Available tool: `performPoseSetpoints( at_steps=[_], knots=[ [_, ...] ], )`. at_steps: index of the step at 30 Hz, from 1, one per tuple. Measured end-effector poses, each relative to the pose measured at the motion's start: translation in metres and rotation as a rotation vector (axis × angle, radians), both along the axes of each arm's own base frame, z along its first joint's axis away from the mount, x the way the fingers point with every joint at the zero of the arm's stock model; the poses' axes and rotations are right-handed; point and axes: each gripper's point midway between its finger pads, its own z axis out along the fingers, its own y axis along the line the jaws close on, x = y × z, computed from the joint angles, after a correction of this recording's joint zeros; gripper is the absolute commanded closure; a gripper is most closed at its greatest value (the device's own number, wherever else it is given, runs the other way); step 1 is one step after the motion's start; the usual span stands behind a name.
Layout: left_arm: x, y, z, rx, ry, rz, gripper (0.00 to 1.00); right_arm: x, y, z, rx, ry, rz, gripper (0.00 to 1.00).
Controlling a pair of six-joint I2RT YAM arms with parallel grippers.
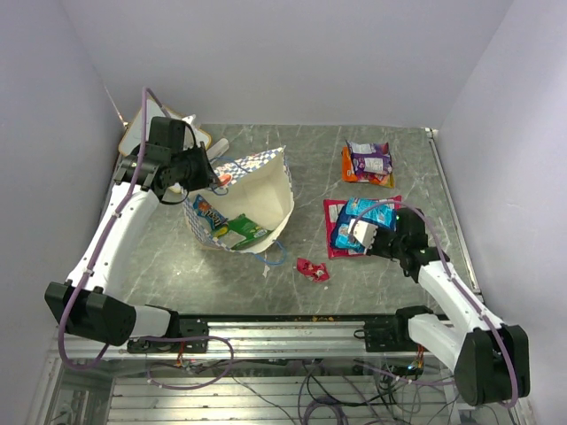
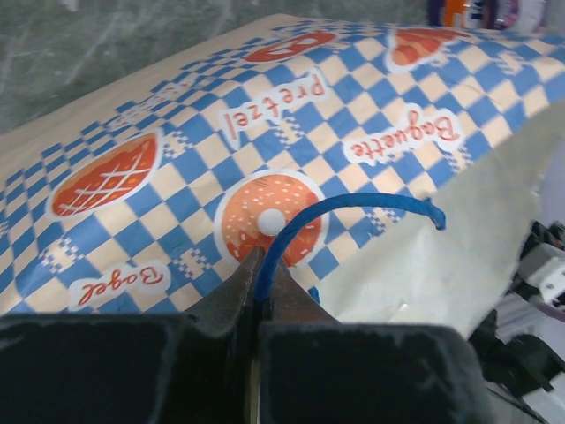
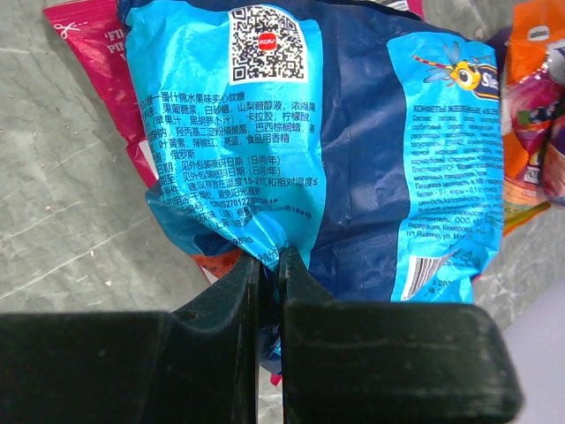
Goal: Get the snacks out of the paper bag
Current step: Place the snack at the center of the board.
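Observation:
The paper bag lies on its side at the table's left, mouth toward the front, with a green packet and a blue-orange packet inside. My left gripper is shut on the bag's blue cord handle above the checkered side. My right gripper is shut on the blue packet, which lies over the large red-pink packet. An orange and a purple packet lie at the back right. A small red packet lies in front of the bag.
A wooden-framed whiteboard leans at the back left behind the left arm. A metal rail runs along the table's near edge. White walls close in left, back and right.

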Motion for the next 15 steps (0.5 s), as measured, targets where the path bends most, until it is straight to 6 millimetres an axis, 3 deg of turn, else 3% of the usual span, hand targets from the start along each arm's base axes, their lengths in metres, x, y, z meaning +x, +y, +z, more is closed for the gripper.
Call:
performPoseSetpoints(
  at_steps=[4, 9, 15],
  knots=[
    [-0.003, -0.017, 0.012, -0.078, -0.032, -0.076, 0.93, -0.004, -0.003, 0.006, 0.0, -0.032, -0.018, 0.64],
    [-0.021, -0.035, 0.032, -0.184, -0.109, -0.184, 0.93, -0.008, -0.005, 0.023, 0.035, -0.045, -0.065, 0.54],
    [-0.05, -0.051, 0.057, -0.307, -0.191, -0.305, 0.93, -0.003, 0.01, 0.083, 0.16, -0.087, -0.098, 0.48]
  ],
)
